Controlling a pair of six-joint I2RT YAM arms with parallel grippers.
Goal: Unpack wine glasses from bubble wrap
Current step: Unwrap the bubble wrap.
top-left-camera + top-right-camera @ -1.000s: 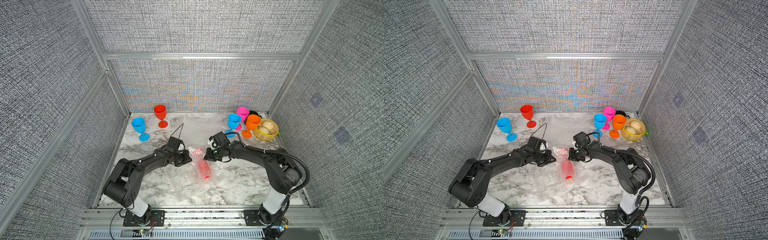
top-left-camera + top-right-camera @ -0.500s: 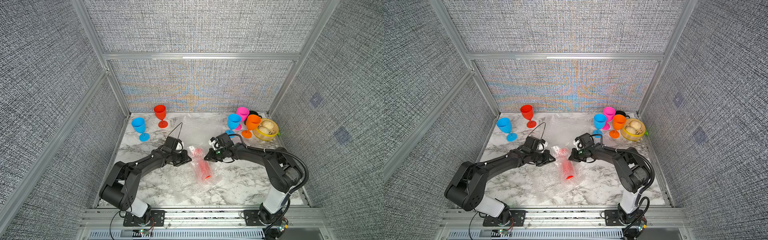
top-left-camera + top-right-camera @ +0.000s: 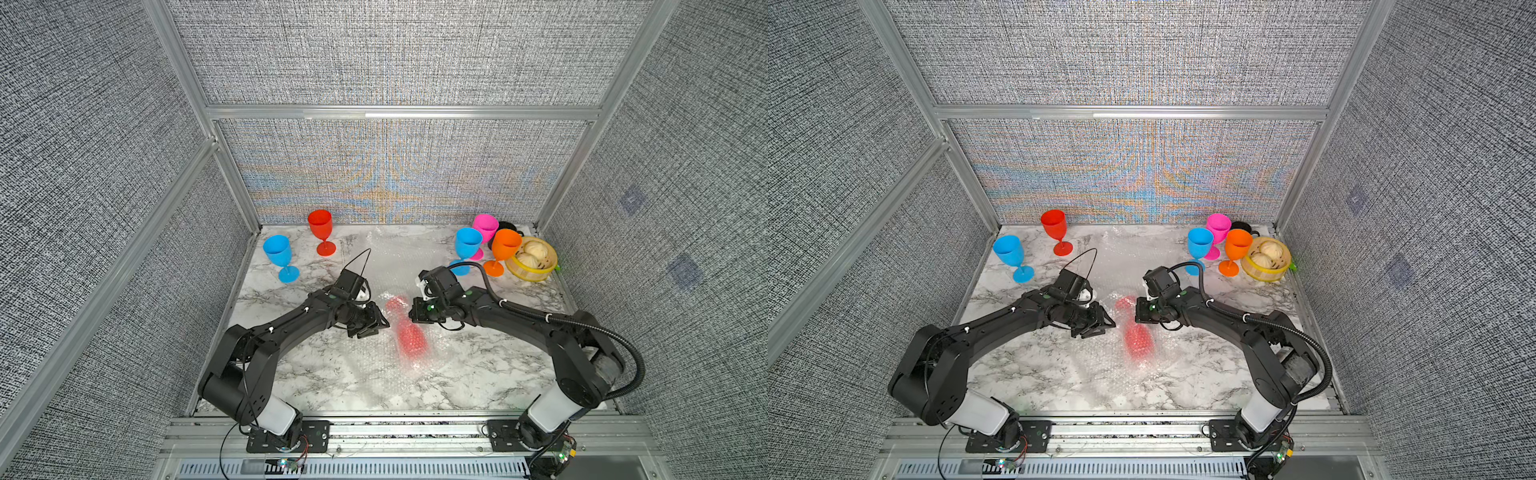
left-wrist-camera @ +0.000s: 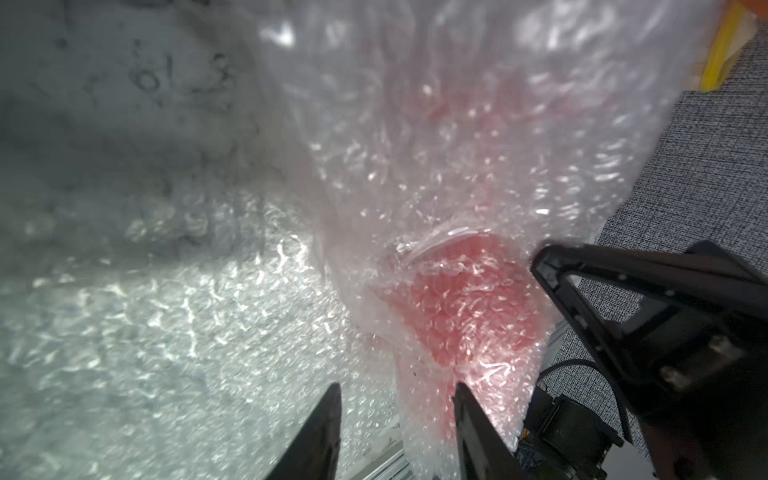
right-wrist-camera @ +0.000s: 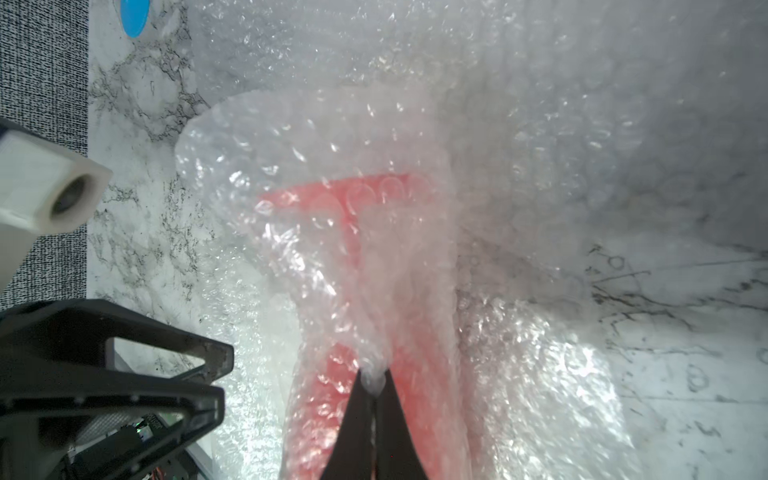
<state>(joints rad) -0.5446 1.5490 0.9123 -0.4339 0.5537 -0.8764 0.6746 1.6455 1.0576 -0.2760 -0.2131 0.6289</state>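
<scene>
Since a second ago the left gripper (image 3: 376, 325) has let its jaws part, while the wrapped red glass (image 3: 409, 334) lies where it lay: on its side near the middle of the marble table (image 3: 307, 374), foot toward the back wall, bowl toward the front rail. The bubble wrap (image 3: 417, 368) covers it loosely and spreads flat around it toward the front edge, and a loose clear sheet (image 3: 399, 253) lies at the rear. Bare marble is open at the front left and front right of the glass, well apart from both side walls. The left gripper sits just beside the stem, jaws partly apart and gripping nothing; in the left wrist view one fingertip (image 4: 463, 399) is against the wrap. From the opposite side the right gripper (image 5: 374, 380) is pinched tight on a fold of wrap on top of the glass. A blue glass (image 3: 277, 253) and a red glass (image 3: 320, 226) stand upright at the back left. At the back right stand a second blue glass (image 3: 468, 245), a pink glass (image 3: 485, 224), an orange glass (image 3: 505, 245), a black mug (image 3: 507, 227) and a yellow-rimmed steamer (image 3: 534, 275) of buns. Grey woven panels (image 3: 395, 62) in aluminium framing close in three sides.
</scene>
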